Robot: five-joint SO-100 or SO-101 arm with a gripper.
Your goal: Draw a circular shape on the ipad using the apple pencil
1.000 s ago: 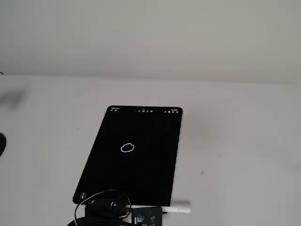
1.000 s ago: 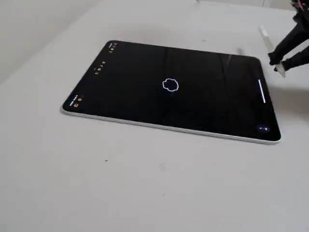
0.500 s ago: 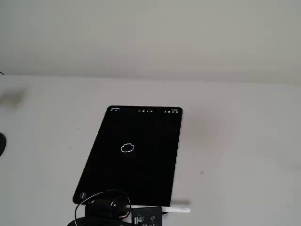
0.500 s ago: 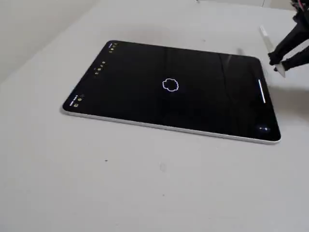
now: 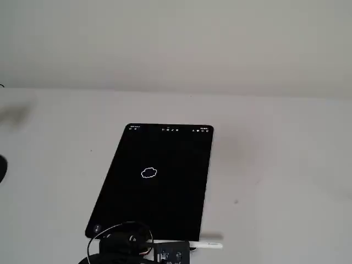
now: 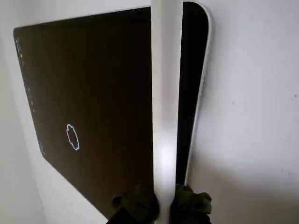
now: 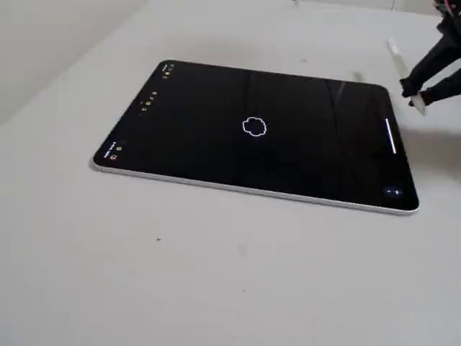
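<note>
Pencil (image 6: 166,116) beyond ipad (image 7: 216,151) edge

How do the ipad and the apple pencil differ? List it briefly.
Shape: the ipad is a wide flat slab; the apple pencil is a thin round stick.
Colour: the ipad's screen is black with the circular shape on it; the apple pencil is plain white.
Pose: the ipad lies on the table; the apple pencil is held in the gripper jaws beside the ipad's edge.
</note>
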